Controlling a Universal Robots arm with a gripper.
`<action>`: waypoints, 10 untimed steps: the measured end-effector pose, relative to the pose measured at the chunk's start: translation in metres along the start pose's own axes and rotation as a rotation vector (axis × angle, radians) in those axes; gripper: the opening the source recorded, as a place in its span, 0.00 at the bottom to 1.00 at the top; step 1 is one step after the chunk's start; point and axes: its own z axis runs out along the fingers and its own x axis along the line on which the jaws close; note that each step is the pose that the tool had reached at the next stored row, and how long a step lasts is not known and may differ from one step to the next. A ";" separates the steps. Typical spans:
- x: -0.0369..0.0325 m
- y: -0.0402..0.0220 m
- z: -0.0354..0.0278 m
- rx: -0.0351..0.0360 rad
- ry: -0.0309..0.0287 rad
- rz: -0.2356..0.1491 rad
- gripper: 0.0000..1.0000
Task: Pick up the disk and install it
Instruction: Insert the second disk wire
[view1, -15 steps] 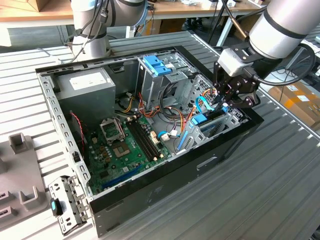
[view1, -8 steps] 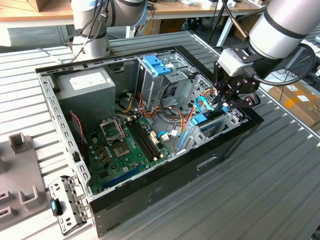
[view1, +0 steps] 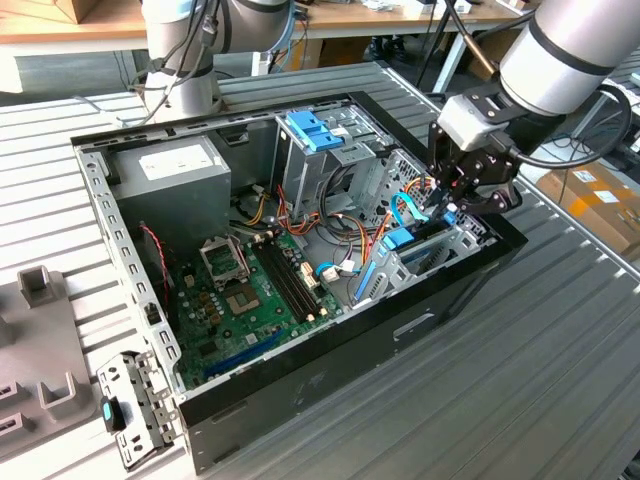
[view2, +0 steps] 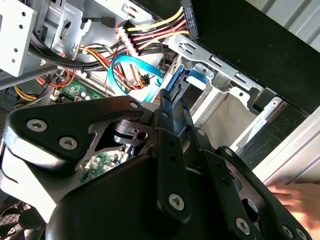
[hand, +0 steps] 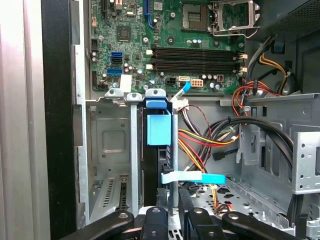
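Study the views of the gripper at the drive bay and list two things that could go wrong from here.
1. The disk stands on edge in the drive cage; tilted slightly, its blue rail may jam against the slot walls.
2. A light-blue flat cable crosses right beside the gripper, with yellow and red wires close by; these could get snagged or pinched.
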 end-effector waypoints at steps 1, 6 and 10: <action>-0.0005 -0.0002 -0.0005 -0.0004 -0.0003 -0.003 0.24; -0.0042 -0.0029 -0.0013 -0.0046 -0.0017 -0.032 0.24; -0.0069 -0.0038 -0.0019 -0.0109 -0.0032 -0.077 0.24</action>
